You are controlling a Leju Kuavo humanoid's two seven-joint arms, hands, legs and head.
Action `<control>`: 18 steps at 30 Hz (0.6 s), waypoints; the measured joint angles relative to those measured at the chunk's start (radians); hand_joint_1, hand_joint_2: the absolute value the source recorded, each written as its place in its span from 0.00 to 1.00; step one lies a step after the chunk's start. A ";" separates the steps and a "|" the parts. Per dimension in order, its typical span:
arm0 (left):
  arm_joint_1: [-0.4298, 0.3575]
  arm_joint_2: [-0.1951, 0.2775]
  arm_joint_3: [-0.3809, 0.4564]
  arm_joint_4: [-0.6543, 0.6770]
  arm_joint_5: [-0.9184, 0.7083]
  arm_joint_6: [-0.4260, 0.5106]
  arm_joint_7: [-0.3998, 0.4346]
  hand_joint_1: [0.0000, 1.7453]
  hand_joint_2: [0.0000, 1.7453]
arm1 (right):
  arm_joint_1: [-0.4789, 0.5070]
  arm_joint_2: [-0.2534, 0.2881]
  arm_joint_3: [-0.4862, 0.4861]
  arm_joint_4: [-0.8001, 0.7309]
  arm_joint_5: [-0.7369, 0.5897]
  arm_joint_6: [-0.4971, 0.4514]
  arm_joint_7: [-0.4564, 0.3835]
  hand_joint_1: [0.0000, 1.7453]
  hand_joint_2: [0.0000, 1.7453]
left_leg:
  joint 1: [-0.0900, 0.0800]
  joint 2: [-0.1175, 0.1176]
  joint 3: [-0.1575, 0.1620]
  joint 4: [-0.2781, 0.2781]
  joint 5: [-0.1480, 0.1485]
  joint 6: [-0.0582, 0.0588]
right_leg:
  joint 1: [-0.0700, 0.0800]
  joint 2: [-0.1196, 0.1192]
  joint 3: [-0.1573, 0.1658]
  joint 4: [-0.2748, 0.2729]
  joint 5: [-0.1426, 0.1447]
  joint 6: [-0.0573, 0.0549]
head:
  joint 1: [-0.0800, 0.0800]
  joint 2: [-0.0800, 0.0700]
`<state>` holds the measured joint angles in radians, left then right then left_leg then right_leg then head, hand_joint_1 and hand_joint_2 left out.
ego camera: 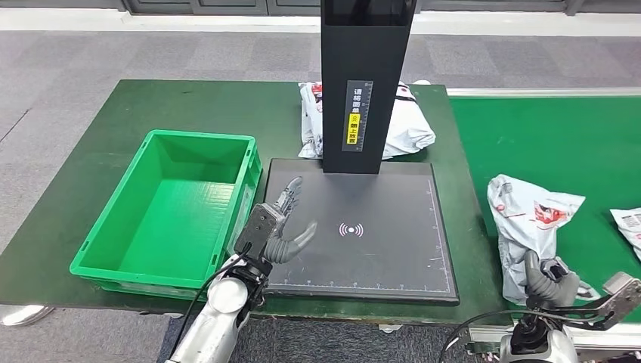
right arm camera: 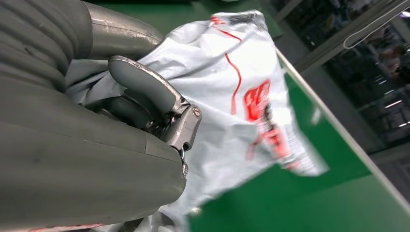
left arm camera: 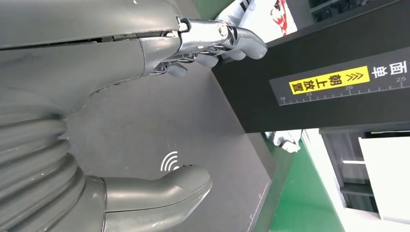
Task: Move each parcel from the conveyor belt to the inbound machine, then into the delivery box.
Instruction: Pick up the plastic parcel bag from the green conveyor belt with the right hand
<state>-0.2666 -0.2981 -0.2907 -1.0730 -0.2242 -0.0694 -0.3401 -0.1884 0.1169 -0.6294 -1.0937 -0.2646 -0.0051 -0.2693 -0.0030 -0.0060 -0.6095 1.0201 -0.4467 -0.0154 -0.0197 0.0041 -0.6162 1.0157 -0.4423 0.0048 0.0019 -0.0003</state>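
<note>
My right hand (ego camera: 550,285) grips the near end of a white parcel (ego camera: 527,221) with red print on the green conveyor belt (ego camera: 529,136); in the right wrist view its fingers (right arm camera: 145,92) are curled into the crumpled bag (right arm camera: 232,96). My left hand (ego camera: 278,227) hovers empty, fingers spread, over the left part of the black inbound machine pad (ego camera: 378,249); the left wrist view shows its thumb (left arm camera: 164,191) and fingers (left arm camera: 217,41) apart above the pad (left arm camera: 145,125). The green delivery box (ego camera: 178,208) stands empty on the left.
The machine's black post (ego camera: 364,76) rises at the pad's far edge, with another white parcel (ego camera: 404,125) lying behind it. A further parcel (ego camera: 629,225) lies at the belt's right edge. The green table (ego camera: 113,128) extends around the box.
</note>
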 joint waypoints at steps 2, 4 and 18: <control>0.000 0.000 -0.001 0.006 0.000 0.000 0.000 0.00 1.00 | 0.002 0.005 0.000 -0.012 -0.002 0.000 0.000 1.00 1.00 | 0.000 0.000 0.000 0.000 0.000 0.000 | 0.000 0.000 0.000 0.000 0.000 0.000 | 0.000 0.000; -0.001 0.000 -0.001 0.010 0.001 0.000 0.000 0.00 1.00 | 0.003 0.009 0.000 -0.020 -0.003 0.000 0.000 1.00 1.00 | 0.000 0.000 0.000 0.000 0.000 0.000 | 0.000 0.000 0.000 0.000 0.000 0.000 | 0.000 0.000; -0.001 -0.001 -0.003 0.033 0.021 0.038 -0.012 0.00 1.00 | 0.064 0.093 0.098 -0.307 -0.104 -0.234 -0.098 1.00 1.00 | 0.000 0.000 0.000 0.000 0.000 0.001 | 0.000 0.000 0.000 0.000 0.000 0.001 | 0.000 0.000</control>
<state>-0.2678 -0.2991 -0.2933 -1.0400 -0.2036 -0.0318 -0.3519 -0.1242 0.2098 -0.5317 -1.4004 -0.3683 -0.2394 -0.3669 -0.0030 -0.0064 -0.6097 1.0204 -0.4466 -0.0149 -0.0198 0.0038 -0.6159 1.0157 -0.4426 0.0053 0.0019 -0.0002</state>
